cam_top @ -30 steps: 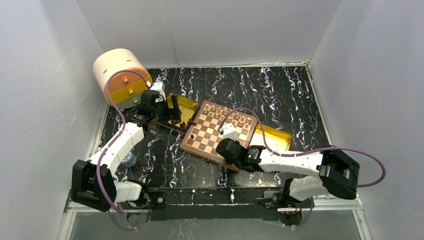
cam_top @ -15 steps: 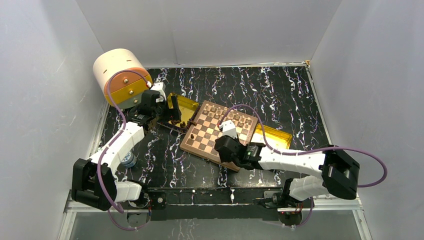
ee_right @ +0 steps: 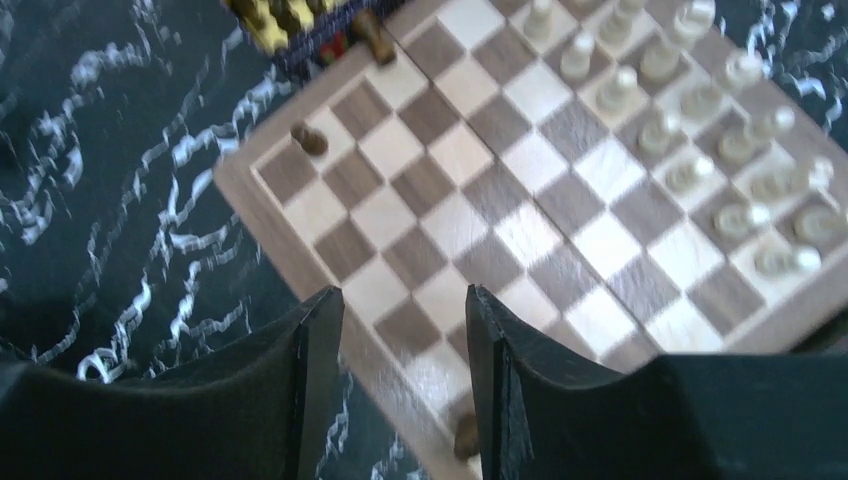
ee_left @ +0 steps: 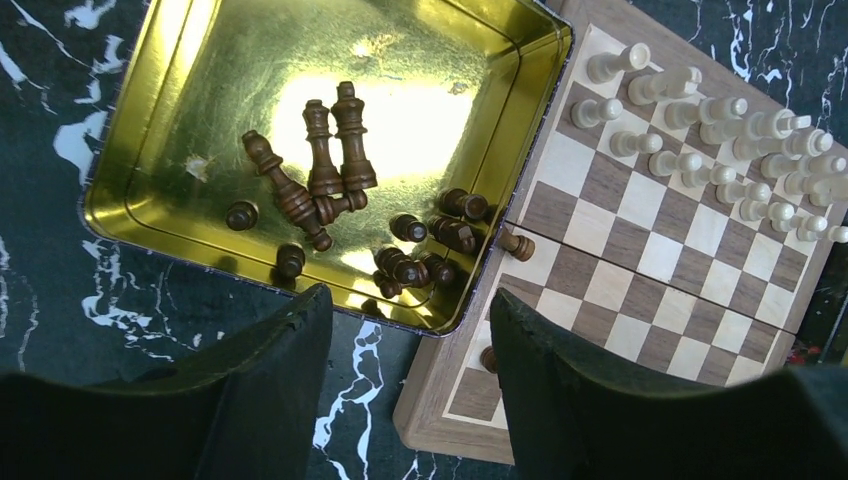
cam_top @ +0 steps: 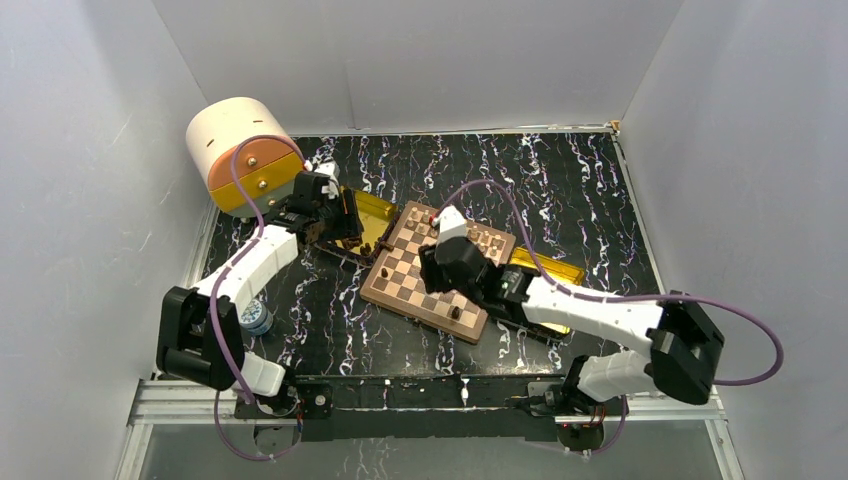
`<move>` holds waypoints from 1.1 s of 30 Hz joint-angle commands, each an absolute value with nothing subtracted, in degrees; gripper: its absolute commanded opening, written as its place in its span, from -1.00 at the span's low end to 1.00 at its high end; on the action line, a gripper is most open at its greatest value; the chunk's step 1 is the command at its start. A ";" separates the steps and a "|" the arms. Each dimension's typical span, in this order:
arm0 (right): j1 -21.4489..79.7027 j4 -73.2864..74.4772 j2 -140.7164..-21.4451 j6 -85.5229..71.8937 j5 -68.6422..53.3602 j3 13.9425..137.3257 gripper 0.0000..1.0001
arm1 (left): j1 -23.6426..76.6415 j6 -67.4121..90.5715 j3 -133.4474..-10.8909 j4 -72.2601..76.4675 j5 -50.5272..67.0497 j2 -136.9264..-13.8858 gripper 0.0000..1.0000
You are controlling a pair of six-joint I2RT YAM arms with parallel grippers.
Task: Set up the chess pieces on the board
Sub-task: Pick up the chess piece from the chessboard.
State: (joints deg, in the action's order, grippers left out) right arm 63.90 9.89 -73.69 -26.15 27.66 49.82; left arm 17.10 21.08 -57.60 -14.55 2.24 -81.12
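Left hand (ee_left: 405, 310) is hovering open and empty above the gold tray (ee_left: 130, 150), probably lining up on the dark pieces (ee_left: 325, 170) lying inside; right hand (ee_right: 400, 300), likewise open and empty, is hanging over the board (ee_left: 620, 290) just beside that tray.

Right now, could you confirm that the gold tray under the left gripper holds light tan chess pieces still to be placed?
Not quite: the chess pieces in the gold tray under the left gripper are dark brown, not light tan, as the left wrist view shows. They are still to be placed.
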 commanded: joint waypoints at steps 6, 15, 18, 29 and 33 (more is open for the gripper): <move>51.14 -14.19 -88.71 -10.06 7.47 56.39 0.07 | 14.48 24.43 -59.45 -14.74 11.02 -85.80 0.11; 50.39 -19.66 -103.78 -3.85 1.90 65.49 0.10 | 10.80 27.09 -57.98 -12.67 17.52 -87.97 0.10; 50.27 -20.76 -107.58 -3.16 1.17 67.35 0.14 | 10.46 26.58 -57.51 -12.51 17.33 -88.10 0.10; 50.12 -21.93 -113.31 -0.09 -1.54 69.34 0.06 | 10.21 25.50 -56.91 -12.52 17.56 -89.44 0.04; 50.14 -22.60 -113.49 -0.09 -1.44 68.41 -0.17 | 10.28 25.50 -56.90 -12.34 18.05 -89.71 0.02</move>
State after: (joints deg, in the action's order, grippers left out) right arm 50.35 -18.63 -113.01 -1.17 -0.58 67.00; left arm 10.57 26.11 -57.14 -12.64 16.53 -89.95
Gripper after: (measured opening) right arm 0.468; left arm 0.514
